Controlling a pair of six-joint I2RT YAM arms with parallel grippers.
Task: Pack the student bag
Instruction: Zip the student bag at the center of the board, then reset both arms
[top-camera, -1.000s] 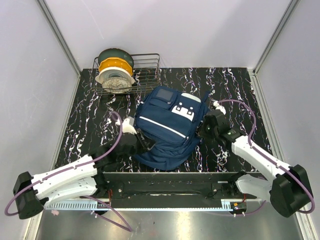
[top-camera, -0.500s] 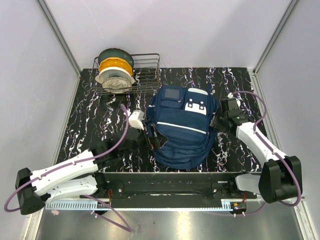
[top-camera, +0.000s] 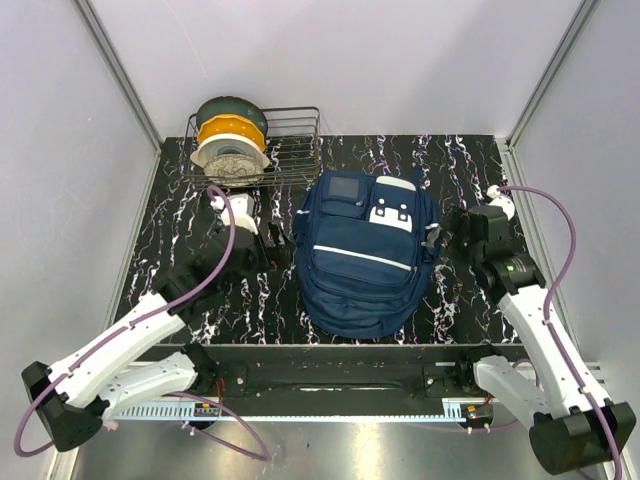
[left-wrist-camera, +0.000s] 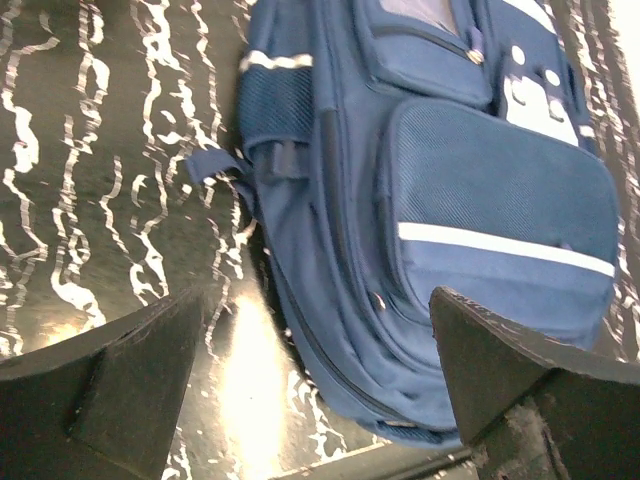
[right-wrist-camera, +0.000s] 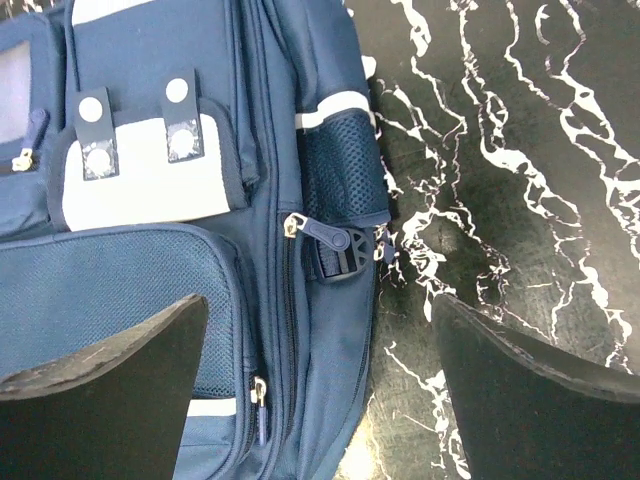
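Wide-open jaws on both arms hold nothing: the left arm (top-camera: 140, 325) has its pair just left of the student bag (top-camera: 362, 255), the right arm (top-camera: 535, 310) just right of it. The bag lies flat, front up, mid-tabletop (top-camera: 470, 170), its zips apparently closed. The small zip pull (right-wrist-camera: 293, 224) beside the mesh side pocket (right-wrist-camera: 340, 175) is easy to miss. Tugging it one-sided would likely drag or bunch the soft bag on the glossy surface. The wire rack (top-camera: 295, 140) of plates and bowls sits at the back left, close to the bag's top corner.
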